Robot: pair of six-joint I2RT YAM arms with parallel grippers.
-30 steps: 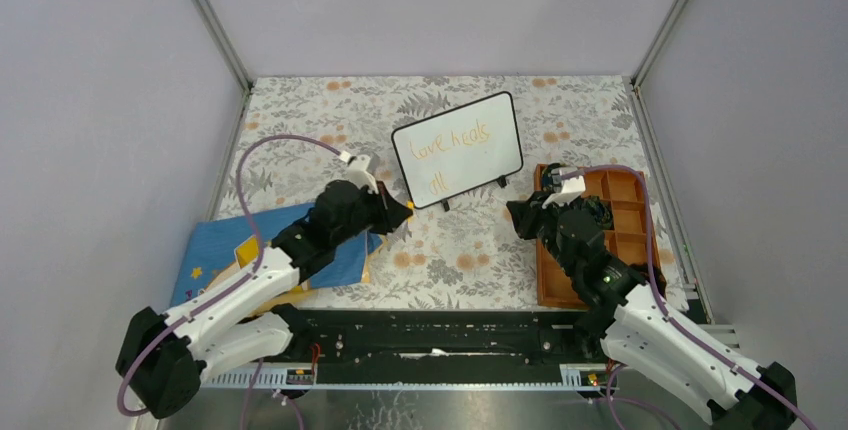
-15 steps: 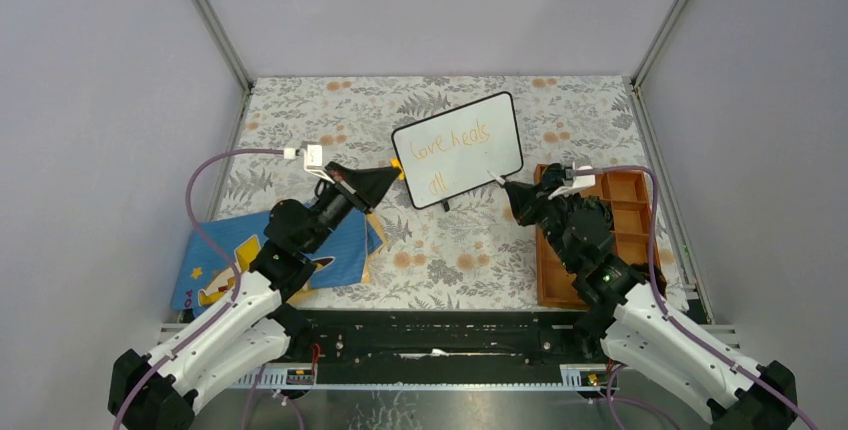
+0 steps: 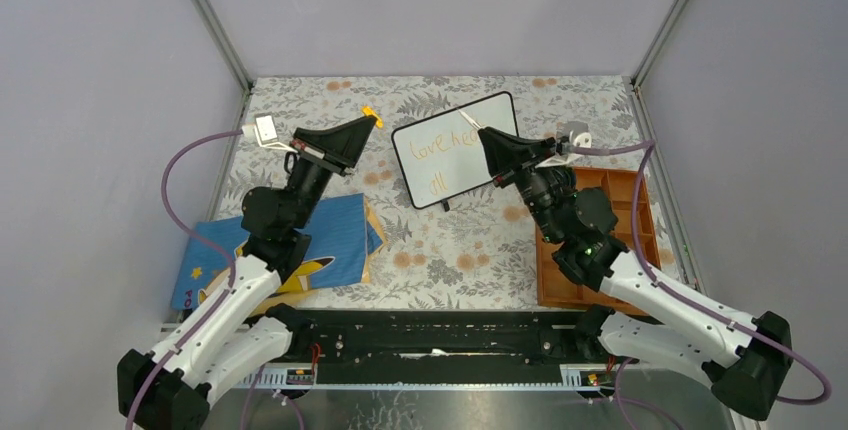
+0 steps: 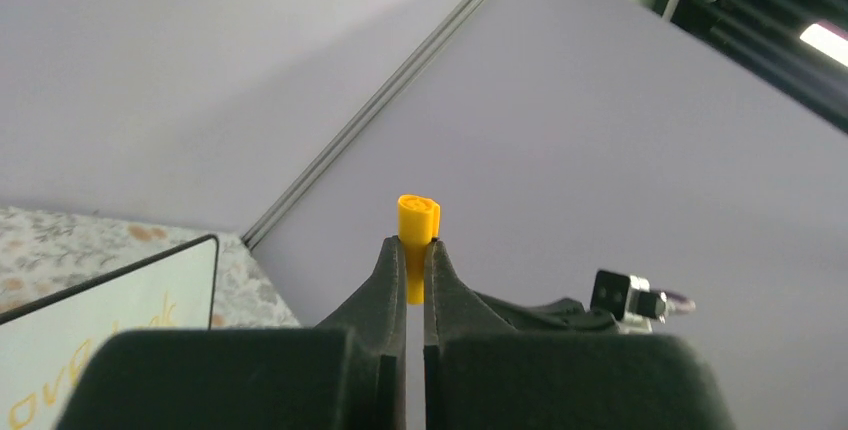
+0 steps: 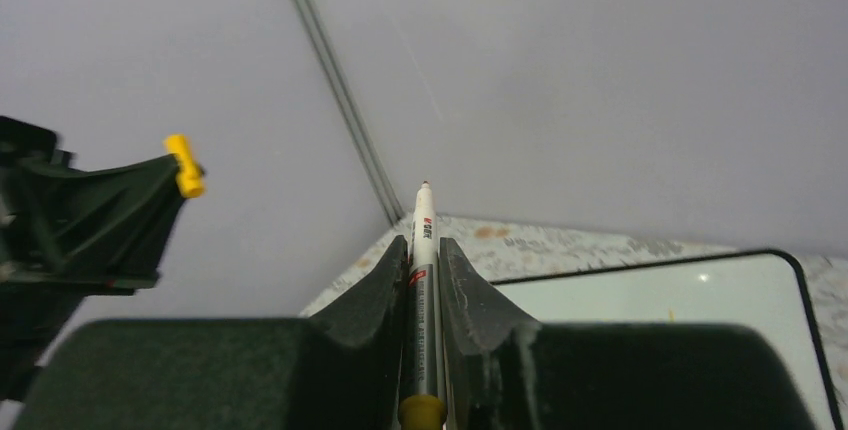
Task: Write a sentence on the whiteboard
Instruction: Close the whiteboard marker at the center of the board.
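The whiteboard [image 3: 500, 162] stands tilted at the middle back of the table. The sentence [image 3: 428, 147] on it is thin orange script, and its right part is hidden behind my right gripper. Raised in front of the board's upper edge, my right gripper [image 3: 483, 134] is shut on a white marker [image 5: 423, 235] whose tip points up and left. My left gripper [image 3: 372, 120] is lifted to the left of the board, apart from it, and shut on a yellow cap [image 4: 417, 232]. The left wrist view shows a corner of the whiteboard [image 4: 110, 330]; the right wrist view shows the whiteboard [image 5: 660, 315] below the marker.
A blue cartoon-printed cloth [image 3: 300, 240] lies front left under the left arm. An orange wooden tray [image 3: 625, 212] with compartments sits at the right, behind the right arm. Grey enclosure walls ring the floral tablecloth [image 3: 450, 240].
Both arms have risen from low over the table. The left gripper carried the yellow cap up and to the left. The right gripper lifted the marker up in front of the board.
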